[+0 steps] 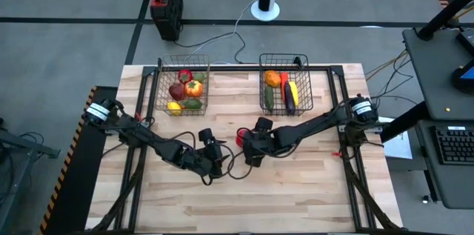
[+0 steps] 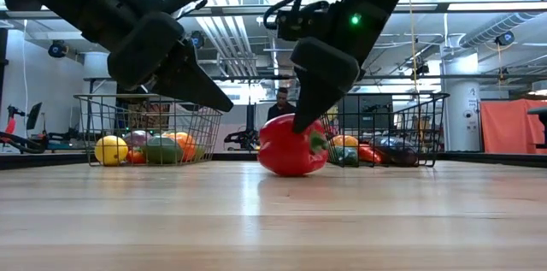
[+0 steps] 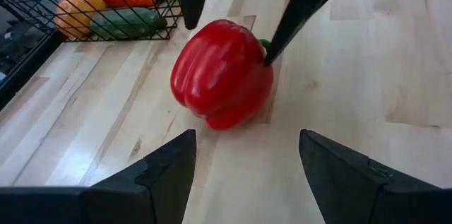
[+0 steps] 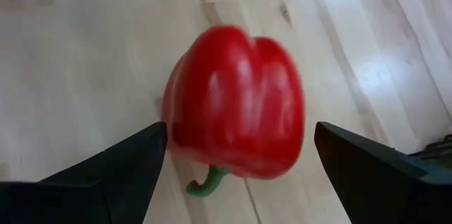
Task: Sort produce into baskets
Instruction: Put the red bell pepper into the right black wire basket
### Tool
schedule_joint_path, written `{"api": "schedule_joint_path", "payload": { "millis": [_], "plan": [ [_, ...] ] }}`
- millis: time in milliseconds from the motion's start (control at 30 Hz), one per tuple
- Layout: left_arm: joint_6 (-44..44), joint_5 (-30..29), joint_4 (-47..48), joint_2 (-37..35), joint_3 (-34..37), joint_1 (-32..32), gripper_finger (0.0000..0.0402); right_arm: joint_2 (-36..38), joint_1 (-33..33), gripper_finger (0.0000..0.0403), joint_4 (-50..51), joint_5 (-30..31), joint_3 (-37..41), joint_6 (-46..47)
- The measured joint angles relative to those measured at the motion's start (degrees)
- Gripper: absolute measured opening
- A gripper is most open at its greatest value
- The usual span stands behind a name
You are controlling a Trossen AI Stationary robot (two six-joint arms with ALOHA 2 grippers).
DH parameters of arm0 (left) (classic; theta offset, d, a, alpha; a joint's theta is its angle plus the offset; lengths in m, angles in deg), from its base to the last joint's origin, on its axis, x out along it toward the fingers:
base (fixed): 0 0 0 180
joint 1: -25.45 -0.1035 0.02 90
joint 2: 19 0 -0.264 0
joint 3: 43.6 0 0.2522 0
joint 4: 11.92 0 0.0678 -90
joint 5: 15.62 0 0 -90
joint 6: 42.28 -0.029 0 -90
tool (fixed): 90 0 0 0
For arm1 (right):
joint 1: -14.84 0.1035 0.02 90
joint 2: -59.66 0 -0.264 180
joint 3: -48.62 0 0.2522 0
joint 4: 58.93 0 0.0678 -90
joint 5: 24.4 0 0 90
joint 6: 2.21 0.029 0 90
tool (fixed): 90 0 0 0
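Two gripper sets flank red pepper [image 2: 291,144]; right gripper [image 4: 236,155] spread around it.

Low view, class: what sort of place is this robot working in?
Probably a robotics lab or workshop: exposed ceiling ducts run overhead, a wooden table carries the arms and wire baskets, and a workstation with a keyboard stands beside it.

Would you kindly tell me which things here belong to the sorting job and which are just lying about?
Job:
- red pepper on the table, between the open fingers of the right end effector
- left basket and right basket, both holding produce
- left end effector, partly open, close by

Lying about:
- red-and-black box on the floor
- white post base
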Motion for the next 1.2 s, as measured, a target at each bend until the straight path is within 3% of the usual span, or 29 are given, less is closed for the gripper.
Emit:
{"api": "schedule_joint_path", "payload": {
  "millis": [500,900,1200],
  "plan": [
    [0.0,2.8,-0.1,0.1,0.3,-1.2,0.0233,-2.8,-2.0,0.0352,-2.2,-2.3,-0.1,-0.3],
    [-0.1,2.8,-0.2,0.1,0.5,-1.2,0.0233,-2.7,-2.0,0.0299,-2.8,-2.7,-0.1,0.4],
    [-0.2,2.8,0.2,-0.7,0.5,0.1,0.0233,0.0,-1.5,0.0297,-2.4,-4.6,-0.8,1.3]
  ]
}}
